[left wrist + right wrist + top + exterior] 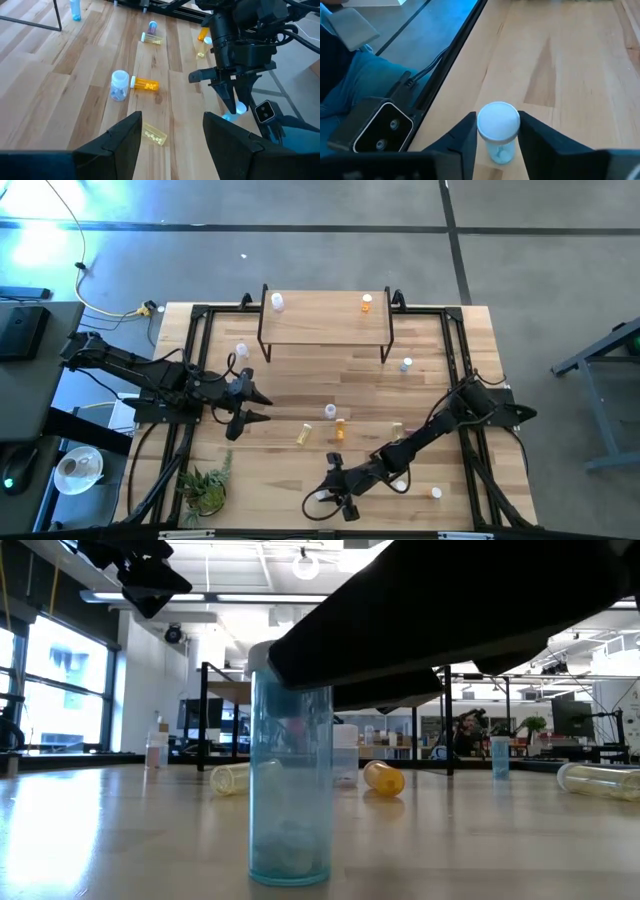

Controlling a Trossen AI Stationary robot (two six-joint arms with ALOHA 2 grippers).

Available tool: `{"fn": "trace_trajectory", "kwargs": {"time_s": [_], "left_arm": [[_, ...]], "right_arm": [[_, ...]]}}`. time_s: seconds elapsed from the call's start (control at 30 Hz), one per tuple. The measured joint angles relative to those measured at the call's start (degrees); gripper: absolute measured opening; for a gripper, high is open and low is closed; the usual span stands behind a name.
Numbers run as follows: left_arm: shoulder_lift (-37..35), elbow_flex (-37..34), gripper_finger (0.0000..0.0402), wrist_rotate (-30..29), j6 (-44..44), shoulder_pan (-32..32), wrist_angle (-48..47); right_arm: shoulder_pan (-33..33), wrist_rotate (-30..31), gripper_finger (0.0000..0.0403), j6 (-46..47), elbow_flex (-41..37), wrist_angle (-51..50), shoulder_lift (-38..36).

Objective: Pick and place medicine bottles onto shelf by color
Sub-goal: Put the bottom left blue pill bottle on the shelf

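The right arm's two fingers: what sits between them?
A bluish medicine bottle with a white cap, upright between the fingers, in the right wrist view.

Scattered bottles (339, 426) mid-table; shelf (325, 320) behind

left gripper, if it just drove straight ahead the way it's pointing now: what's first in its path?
Probably the pale yellow bottle lying on the table just ahead of the open left gripper. The gripper looks raised, so it might pass over it; depth is unclear.
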Motion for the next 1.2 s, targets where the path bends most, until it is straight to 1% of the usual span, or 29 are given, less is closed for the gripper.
{"fn": "trace_trajectory", "kwargs": {"time_s": [0.3, 0.47, 0.6, 0.77, 0.97, 1.2], "left_arm": [[0.0, 0.0, 0.0202, 0.0, 2.8, 0.0, 0.0], [0.0, 0.0, 0.0202, 0.0, 3.4, 0.0, 0.0], [0.0, 0.0, 0.0202, 0.0, 5.5, 0.0, 0.0], [0.0, 0.0, 0.0202, -0.2, 7.9, 0.0, 0.0], [0.0, 0.0, 0.0202, -3.5, 12.8, 0.1, 0.0], [0.0, 0.0, 0.0202, -9.7, 20.0, 0.1, 0.0]], "right_arm": [[-2.5, 0.0, 0.011, -1.8, 0.0, 5.4, -0.7], [-4.7, 0.7, 0.0109, -4.6, 0.0, 6.6, -3.5], [-6.9, 2.4, 0.0109, -8.0, 0.0, 6.2, -6.4], [-10.4, 2.9, 0.0109, -12.3, 0.0, 5.2, -10.4], [-16.3, 2.9, 0.0108, -14.0, 0.0, 1.6, -15.4], [-25.3, 3.0, 0.0108, -15.4, 0.0, -3.6, -20.9]]}}
